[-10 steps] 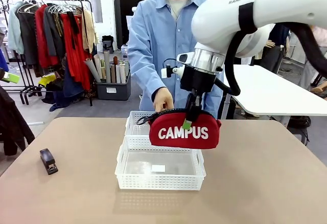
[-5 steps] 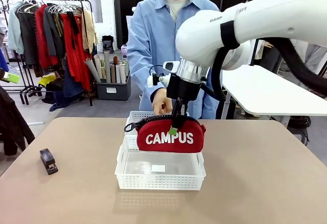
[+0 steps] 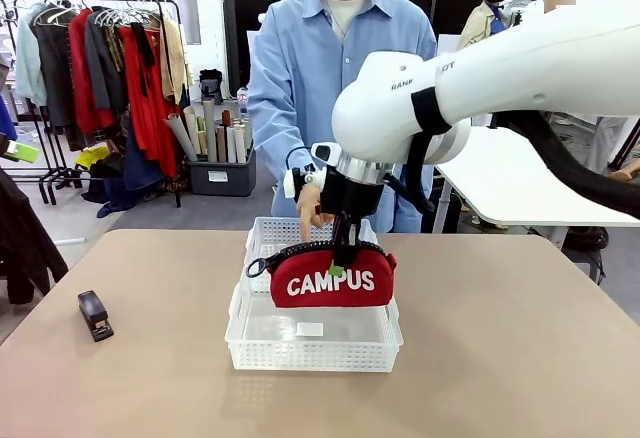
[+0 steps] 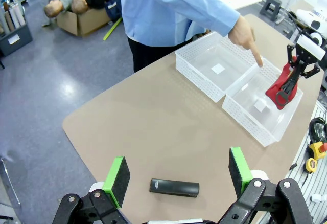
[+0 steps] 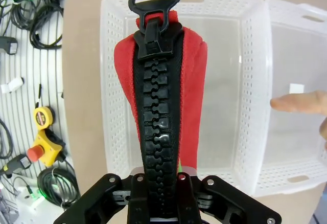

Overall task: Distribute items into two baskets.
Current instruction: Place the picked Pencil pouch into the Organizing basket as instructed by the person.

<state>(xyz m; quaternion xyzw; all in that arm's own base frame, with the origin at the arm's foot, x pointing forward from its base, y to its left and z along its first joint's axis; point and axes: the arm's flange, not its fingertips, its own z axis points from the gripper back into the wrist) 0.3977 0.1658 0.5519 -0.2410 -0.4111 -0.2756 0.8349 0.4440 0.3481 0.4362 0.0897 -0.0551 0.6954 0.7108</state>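
Right end effector [image 3: 340,261] clenched the zipper edge of the red fabric "CAMPUS" pouch [image 3: 330,280], holding it over the nearer white perforated plastic basket [image 3: 312,356]. A person's hand [image 3: 310,206] pointed a finger over the farther white basket [image 3: 268,230]. From the left wrist, the left end effector [image 4: 178,175] hung spread wide above the small black stapler [image 4: 174,187] on the tabletop [image 4: 153,127].

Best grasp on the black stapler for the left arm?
Mid-body of the stapler, across its narrow width, from straight above: it lies flat on the table, long and slim, sides free. Its long axis runs along the opening line of the left gripper, so probably roll the wrist a quarter turn first.
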